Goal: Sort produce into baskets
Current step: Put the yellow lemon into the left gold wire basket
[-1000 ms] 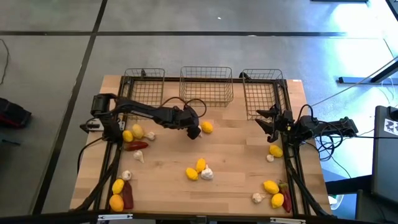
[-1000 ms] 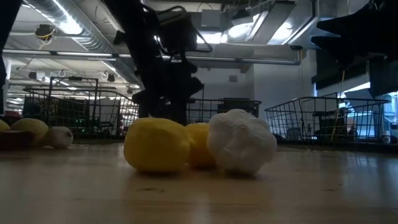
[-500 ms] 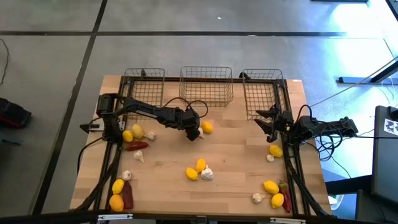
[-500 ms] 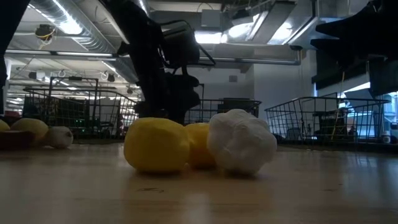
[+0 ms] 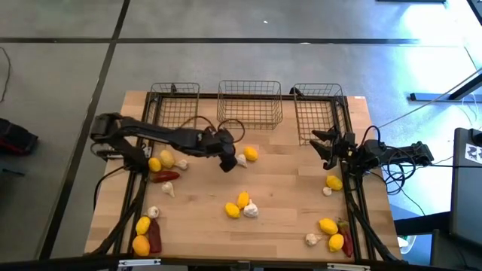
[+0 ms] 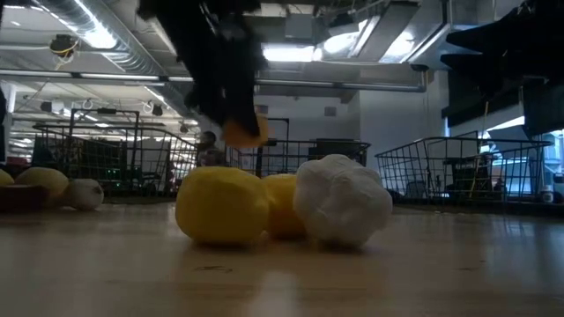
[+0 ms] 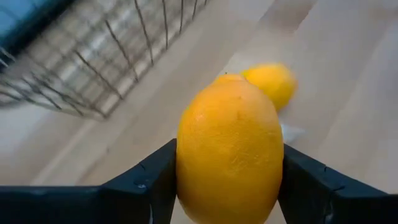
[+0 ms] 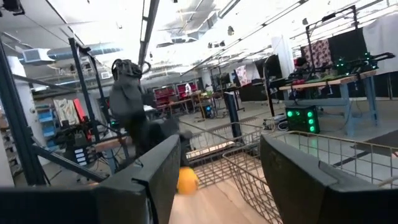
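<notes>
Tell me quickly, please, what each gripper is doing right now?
Left gripper: shut on an orange, lifted above the table.
Right gripper: open, holding nothing.

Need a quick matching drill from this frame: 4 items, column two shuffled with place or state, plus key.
Column 1:
1. left claw
2. right claw
3. middle basket
4. garlic bulb

Column 2:
A. empty, at the table's far edge
B. open, near the right basket
C. shut on an orange
D. touching two lemons mid-table

Pairs: 1-C, 2-B, 3-A, 4-D
</notes>
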